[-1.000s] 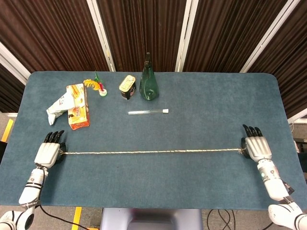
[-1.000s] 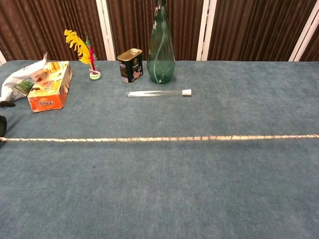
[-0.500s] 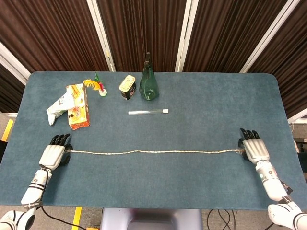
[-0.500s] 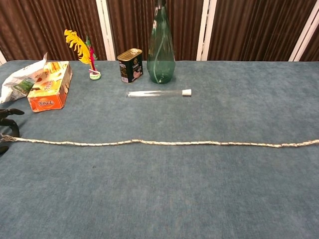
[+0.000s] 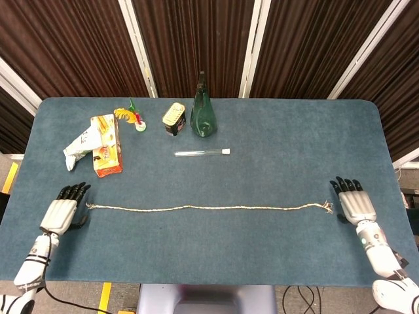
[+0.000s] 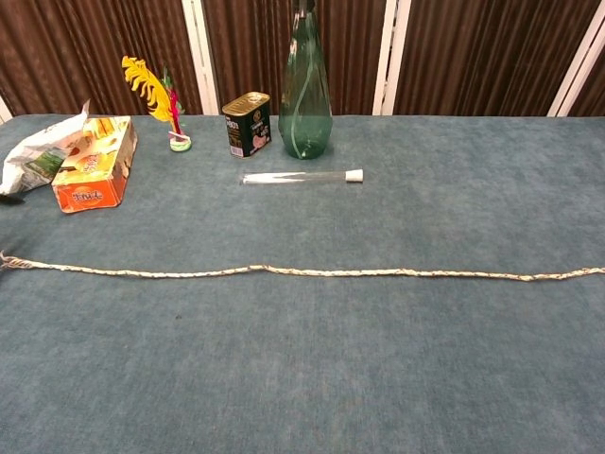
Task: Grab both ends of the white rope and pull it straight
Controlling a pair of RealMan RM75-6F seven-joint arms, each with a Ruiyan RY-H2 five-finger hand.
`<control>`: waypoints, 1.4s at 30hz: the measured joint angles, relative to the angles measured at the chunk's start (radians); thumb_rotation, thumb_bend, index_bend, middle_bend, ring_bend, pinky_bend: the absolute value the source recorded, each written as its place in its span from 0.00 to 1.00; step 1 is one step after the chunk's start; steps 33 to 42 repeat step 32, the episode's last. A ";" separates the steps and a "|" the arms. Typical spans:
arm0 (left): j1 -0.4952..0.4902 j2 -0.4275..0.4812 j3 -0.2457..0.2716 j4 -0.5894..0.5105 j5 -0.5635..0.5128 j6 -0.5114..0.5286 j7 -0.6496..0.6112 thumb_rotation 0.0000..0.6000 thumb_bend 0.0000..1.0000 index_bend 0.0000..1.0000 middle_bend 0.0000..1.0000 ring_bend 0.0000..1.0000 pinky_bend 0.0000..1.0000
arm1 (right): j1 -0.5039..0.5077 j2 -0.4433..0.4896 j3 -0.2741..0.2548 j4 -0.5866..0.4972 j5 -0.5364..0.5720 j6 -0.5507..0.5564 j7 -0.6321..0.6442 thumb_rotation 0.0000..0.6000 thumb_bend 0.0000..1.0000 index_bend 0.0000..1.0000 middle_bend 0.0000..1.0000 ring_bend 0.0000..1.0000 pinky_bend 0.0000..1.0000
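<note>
Across the near half of the tabletop (image 5: pixel 262 261), the white rope (image 5: pixel 209 208) lies stretched out in a nearly straight line from left to right, with only a slight waviness along its length. Judged from this layout, the pulling step appears complete and nothing further seems required beyond retracting the arms.

The left hand (image 5: pixel 57 212) rests just beside the left rope end, apart from it, fingers extended and holding nothing. The right hand (image 5: pixel 353 204) sits just beside the frayed right end, also released, fingers extended. Only a dark fingertip of the left hand shows in the chest view.

Compared with one second ago, both hands have let go: they then gripped the ends with the rope taut between them. Half a second ago they were still at the ends with the rope already slackening. Both have since drawn outward, and the rope has settled flat.
</note>
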 measured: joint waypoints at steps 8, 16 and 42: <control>0.072 0.137 -0.003 -0.209 0.035 0.189 0.017 1.00 0.39 0.00 0.00 0.00 0.02 | -0.094 0.126 0.001 -0.181 -0.096 0.250 0.063 1.00 0.35 0.00 0.00 0.00 0.00; 0.167 0.229 0.042 -0.399 0.090 0.322 0.129 1.00 0.39 0.00 0.00 0.00 0.02 | -0.253 0.210 -0.048 -0.319 -0.250 0.536 0.147 1.00 0.35 0.00 0.00 0.00 0.00; 0.226 0.286 0.051 -0.472 0.109 0.371 0.202 1.00 0.39 0.00 0.00 0.00 0.02 | -0.388 0.247 -0.103 -0.383 -0.394 0.698 0.117 1.00 0.33 0.00 0.00 0.00 0.00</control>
